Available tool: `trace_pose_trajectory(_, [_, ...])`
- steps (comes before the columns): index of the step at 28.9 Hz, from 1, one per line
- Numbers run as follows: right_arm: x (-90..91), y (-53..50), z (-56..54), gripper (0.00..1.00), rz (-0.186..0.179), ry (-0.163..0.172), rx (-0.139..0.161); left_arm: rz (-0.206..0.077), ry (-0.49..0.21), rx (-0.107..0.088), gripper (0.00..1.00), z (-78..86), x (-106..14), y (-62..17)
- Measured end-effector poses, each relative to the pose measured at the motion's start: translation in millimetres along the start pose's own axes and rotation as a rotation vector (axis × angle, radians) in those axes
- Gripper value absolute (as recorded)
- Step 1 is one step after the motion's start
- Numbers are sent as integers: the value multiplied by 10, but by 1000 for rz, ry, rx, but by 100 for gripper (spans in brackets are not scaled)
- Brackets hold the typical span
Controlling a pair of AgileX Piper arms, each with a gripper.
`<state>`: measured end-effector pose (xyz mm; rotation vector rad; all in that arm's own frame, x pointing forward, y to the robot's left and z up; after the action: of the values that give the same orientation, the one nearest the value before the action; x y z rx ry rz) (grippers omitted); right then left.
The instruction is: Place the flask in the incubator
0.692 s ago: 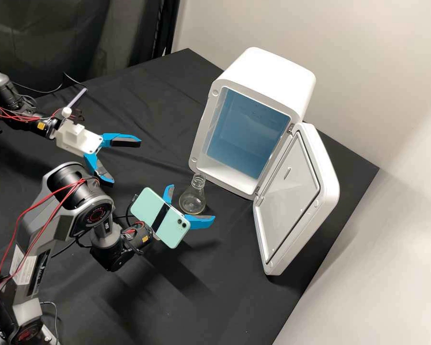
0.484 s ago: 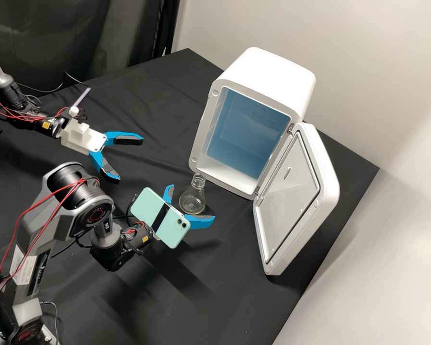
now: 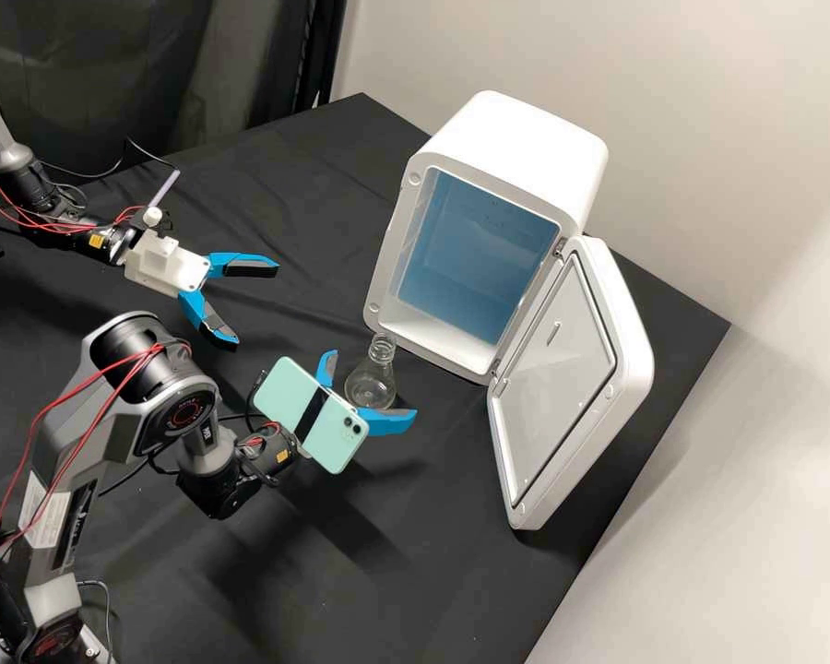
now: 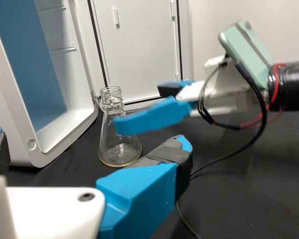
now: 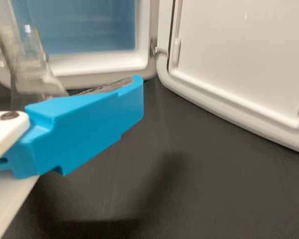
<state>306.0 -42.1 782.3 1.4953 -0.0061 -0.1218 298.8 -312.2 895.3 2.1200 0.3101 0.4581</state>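
A clear, empty conical flask (image 3: pixel 371 378) stands upright on the black bench just in front of the white incubator (image 3: pixel 512 148). The incubator's blue chamber is open and its door (image 3: pixel 572 369) is swung out to the right. My right gripper (image 3: pixel 364 395), with a mint phone (image 3: pixel 306 426) strapped to its wrist, is open with one blue finger on each side of the flask's base. The left wrist view shows those fingers (image 4: pixel 154 117) around the flask (image 4: pixel 117 144). My left gripper (image 3: pixel 254 304) hangs open above the bench, left of the flask.
The bench's right edge runs close behind the open door (image 5: pixel 239 64). Red cables trail along both arms at the left. A dark curtain hangs behind the bench's back left corner.
My left gripper has drifted right, closer to the flask. My right gripper has edged a little further around the flask, which stays put.
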Motion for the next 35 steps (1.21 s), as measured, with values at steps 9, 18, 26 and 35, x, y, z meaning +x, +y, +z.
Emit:
trace_pose_trajectory(9, [102, 141, -102, 100, 57, 46, -7, 0, -1, 1, 100, 1, 0, 0])
trace_pose_trajectory(18, [156, 151, -104, 100, 64, 52, -8, -12, -10, -6, 100, 7, -19, -27])
trace_pose_trajectory(26, [239, 55, -53, 100, 35, 37, -5, -14, -19, -7, 100, 16, -19, -28])
trace_pose_trajectory(35, [324, -62, 7, 100, 4, 22, -2, -10, -20, -11, 100, 9, -23, -14])
